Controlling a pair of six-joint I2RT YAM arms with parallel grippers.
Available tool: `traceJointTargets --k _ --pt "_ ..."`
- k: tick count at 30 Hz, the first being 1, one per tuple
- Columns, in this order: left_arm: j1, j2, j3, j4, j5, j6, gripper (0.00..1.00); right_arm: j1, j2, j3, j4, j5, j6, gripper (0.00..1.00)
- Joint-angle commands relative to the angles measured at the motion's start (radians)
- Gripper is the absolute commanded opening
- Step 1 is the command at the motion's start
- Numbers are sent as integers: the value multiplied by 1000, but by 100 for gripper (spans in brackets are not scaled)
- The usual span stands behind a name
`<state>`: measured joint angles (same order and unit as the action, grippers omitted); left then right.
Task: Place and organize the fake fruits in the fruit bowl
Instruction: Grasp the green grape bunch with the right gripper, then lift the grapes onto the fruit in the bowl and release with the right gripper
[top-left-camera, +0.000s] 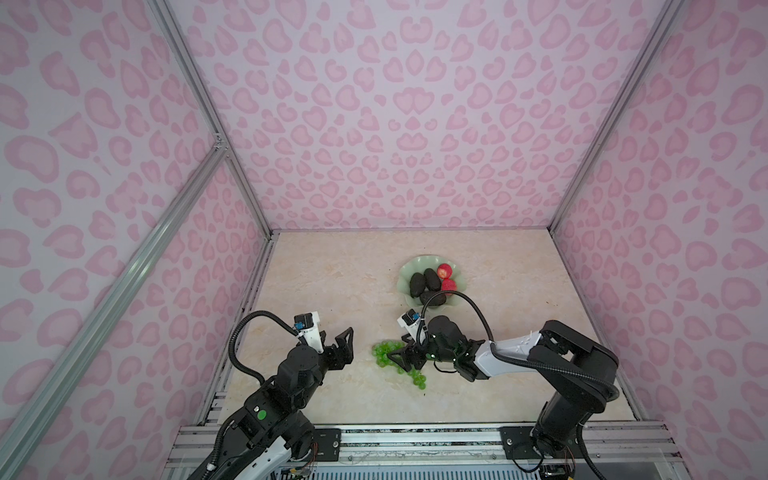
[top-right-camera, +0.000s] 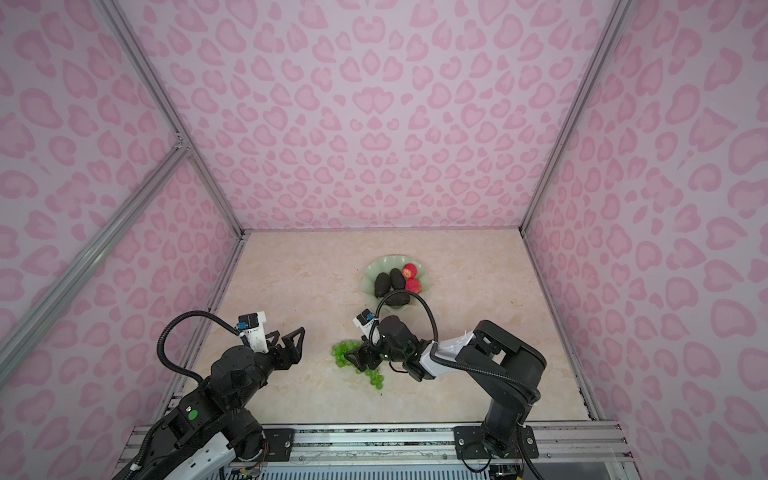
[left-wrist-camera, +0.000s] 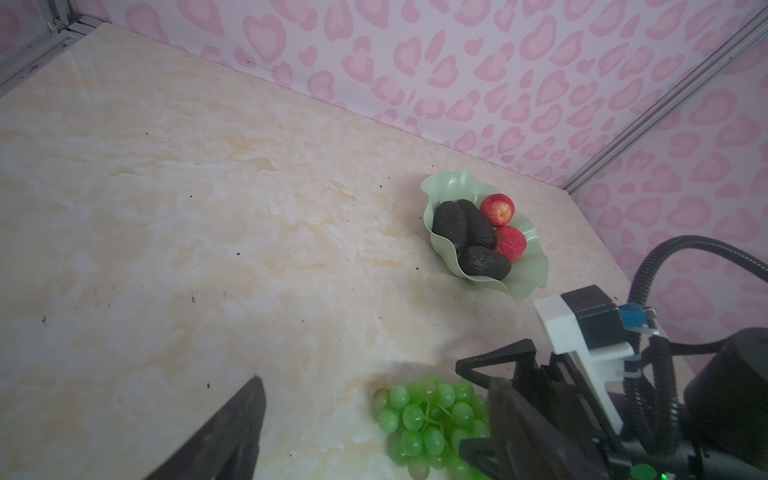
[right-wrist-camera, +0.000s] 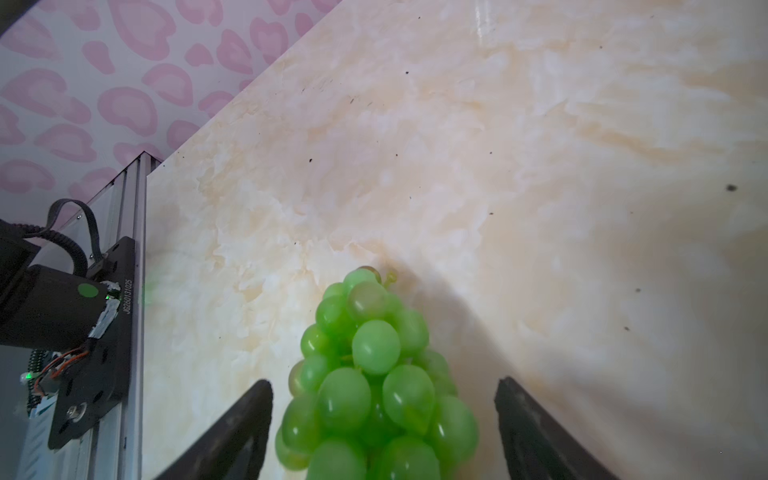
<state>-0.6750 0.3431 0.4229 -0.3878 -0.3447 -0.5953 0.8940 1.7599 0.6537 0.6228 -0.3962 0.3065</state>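
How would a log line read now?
bowl: three avocados, two red fruits | grapes: on table | right gripper: open around grapes | left gripper: open

Cream marbled table (top-left-camera: 332, 282), fruit bowl (top-left-camera: 417, 262), green grapes (top-left-camera: 382, 353)

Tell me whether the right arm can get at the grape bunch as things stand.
Probably yes. The right gripper is open with its jaws on either side of the grape bunch, which lies on the table outside the fruit bowl; nothing stands between them.
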Motion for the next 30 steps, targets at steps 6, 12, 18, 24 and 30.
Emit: traceJointTargets --k 6,12,18,24,30 --pt "0 -6 19 9 -2 -18 84 10 95 70 -49 -17 -4 59" --pt "1 -21 9 9 -5 -29 84 13 72 64 -63 3 -3 32" --pt "1 -19 21 3 -7 -18 84 13 -32 70 -106 16 5 14" --pt "0 -19 20 7 -8 -17 84 2 -187 122 -232 73 -14 9" --pt "0 -23 19 10 -4 -14 84 -61 -295 227 -407 112 -50 7"
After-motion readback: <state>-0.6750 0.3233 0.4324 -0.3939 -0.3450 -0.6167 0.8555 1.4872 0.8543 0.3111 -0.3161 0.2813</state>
